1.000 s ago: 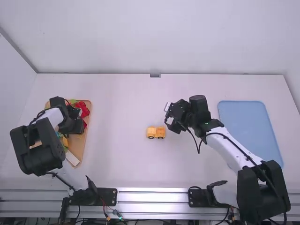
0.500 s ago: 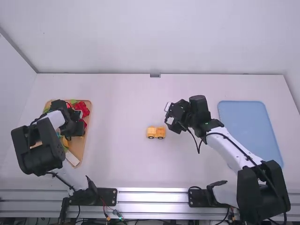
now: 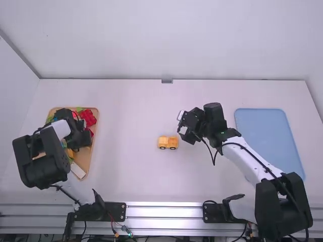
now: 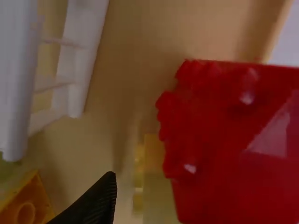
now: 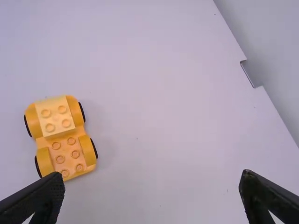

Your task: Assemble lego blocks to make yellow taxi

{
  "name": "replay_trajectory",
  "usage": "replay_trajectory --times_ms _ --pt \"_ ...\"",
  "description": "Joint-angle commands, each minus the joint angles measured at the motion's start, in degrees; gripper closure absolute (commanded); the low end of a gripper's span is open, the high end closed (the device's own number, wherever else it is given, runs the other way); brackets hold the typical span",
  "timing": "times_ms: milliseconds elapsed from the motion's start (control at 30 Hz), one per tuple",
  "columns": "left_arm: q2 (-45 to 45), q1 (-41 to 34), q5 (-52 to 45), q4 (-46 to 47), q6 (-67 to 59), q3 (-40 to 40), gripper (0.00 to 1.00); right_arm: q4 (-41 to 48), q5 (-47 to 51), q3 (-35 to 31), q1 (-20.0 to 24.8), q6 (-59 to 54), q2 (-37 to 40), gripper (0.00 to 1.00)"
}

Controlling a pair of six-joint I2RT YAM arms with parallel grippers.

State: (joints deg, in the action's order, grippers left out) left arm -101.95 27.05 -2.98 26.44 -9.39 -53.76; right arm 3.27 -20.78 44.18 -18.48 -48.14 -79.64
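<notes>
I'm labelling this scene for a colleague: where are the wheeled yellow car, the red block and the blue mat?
Wheeled yellow car (image 5: 66,149): right wrist view, on its studded deck.
Red block (image 4: 229,149): left wrist view, on its side.
Blue mat (image 3: 269,141): high view, mid-surface.

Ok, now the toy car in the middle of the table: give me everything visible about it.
The toy car is yellow-orange, apparently smooth plastic, with rounded fenders and four black wheels, two per side. A paler yellow brick with four studs sits on one end, making it taller; the lower end shows six bare studs. It stands upright on its wheels on the white table, lengthwise across the high view, taller end left. Only the table touches it; the open right gripper is nearby.
</notes>
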Motion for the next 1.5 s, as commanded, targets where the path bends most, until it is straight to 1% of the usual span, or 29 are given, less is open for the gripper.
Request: replay_trajectory --times_ms 0,133,200,267,333,400,467,567,733,767,900,967,1000,1067,1200,1333,1367,1400,1433,1467 --pt "-0.3 -0.4 -0.7 -0.3 0.7 2.0 0.59 0.0 -0.2 1.0 0.1 0.3 1.0 0.01" --pt "-0.3 -0.4 -0.7 -1.7 0.6 2.9 0.60 -0.5 -0.2 1.0 0.1 0.4 1.0 0.02" --pt "-0.3 -0.4 -0.7 -2.0 0.6 2.9 0.65 -0.4 -0.1 1.0 0.1 0.3 1.0 0.01" --pt "-0.3 -0.4 -0.7 -1.8 0.6 2.9 0.76 -0.4 -0.1 1.0 0.1 0.3 1.0 0.02" --pt "-0.3 -0.4 -0.7 -1.4 1.1 2.9 0.78 -0.5 -0.2 1.0 0.1 0.4 1.0 0.02" --pt "-0.3 -0.4 -1.1 -0.5 1.3 2.6 0.77 -0.5 -0.1 1.0 0.1 0.3 1.0 0.02" --pt "-0.3 -0.4 -1.0 1.7 3.8 1.7 0.73 -0.8 -0.2 1.0 0.1 0.4 1.0 0.01" --pt "-0.3 -0.4 -1.1 3.2 4.1 0.8 0.68 -1.0 -0.1 1.0 0.1 0.4 1.0 0.01" --pt "-0.3 -0.4 -1.1 3.3 5.3 1.0 0.62 -0.9 -0.1 1.0 0.1 0.4 1.0 0.01" --pt "-0.3 -0.4 -1.1 3.1 5.4 1.0 0.63 -0.9 -0.2 1.0 0.1 0.4 1.0 0.01" --pt "-0.3 -0.4 -1.4 3.3 5.4 1.0 0.68 -0.9 -0.1 1.0 0.1 0.4 1.0 0.01" --pt "-0.3 -0.4 -2.8 3.5 5.0 1.0 0.69 -0.9 -0.2 1.0 0.1 0.4 1.0 0.01" --pt "-0.3 -0.4 -3.7 3.3 4.9 1.0 0.73 -0.9 -0.1 1.0 0.1 0.4 1.0 0.02" --pt "-0.3 -0.4 -3.6 3.2 5.1 1.0 0.76 -0.9 -0.2 1.0 0.1 0.4 1.0 0.01" --pt "-0.3 -0.4 -3.7 3.0 5.1 0.9 0.77 -0.9 -0.1 1.0 0.1 0.4 1.0 0.01" --pt "-0.2 -0.4 -3.4 2.1 5.1 0.9 0.80 -0.9 -0.2 1.0 0.1 0.4 1.0 0.01" --pt "-0.1 -0.4 -3.5 1.9 5.1 0.9 0.84 -0.9 -0.2 1.0 0.1 0.4 1.0 0.01" --pt "0.2 -0.4 -3.4 1.8 4.9 0.6 0.92 -0.9 -0.2 1.0 0.1 0.4 1.0 0.01" --pt "0.7 -0.4 -3.1 2.6 5.1 -0.3 0.98 -1.0 -0.2 1.0 0.1 1.1 1.0 0.01" --pt "0.7 -0.4 -3.1 2.6 5.1 -0.3 0.98 -1.0 -0.2 1.0 0.1 1.1 1.0 0.01"
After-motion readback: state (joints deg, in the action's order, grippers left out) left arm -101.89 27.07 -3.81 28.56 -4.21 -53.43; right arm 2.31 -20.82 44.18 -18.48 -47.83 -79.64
